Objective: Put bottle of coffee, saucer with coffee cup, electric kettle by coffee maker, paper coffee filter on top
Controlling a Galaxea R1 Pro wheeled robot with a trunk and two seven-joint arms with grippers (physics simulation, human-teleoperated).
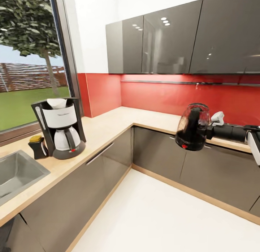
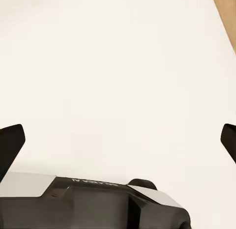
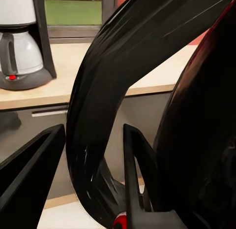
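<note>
The black and white coffee maker (image 1: 59, 129) stands on the wooden countertop (image 1: 108, 125) at the left, with a white paper filter (image 1: 56, 102) in its top. Beside it sits a small dark object with a yellow top (image 1: 36, 145). My right gripper (image 1: 208, 132) holds the dark electric kettle (image 1: 193, 127) in the air over the floor, in front of the corner cabinets. In the right wrist view the gripper (image 3: 91, 160) is shut on the kettle's curved black handle (image 3: 98, 115), and the coffee maker (image 3: 19, 42) stands far ahead. My left gripper (image 2: 118, 140) is open over the white floor.
A steel sink (image 1: 18, 172) is set into the counter at the near left. Grey base cabinets (image 1: 108, 161) run along both counter legs, with dark wall cabinets (image 1: 162, 42) above the red backsplash. A large window (image 1: 29, 56) is behind the coffee maker.
</note>
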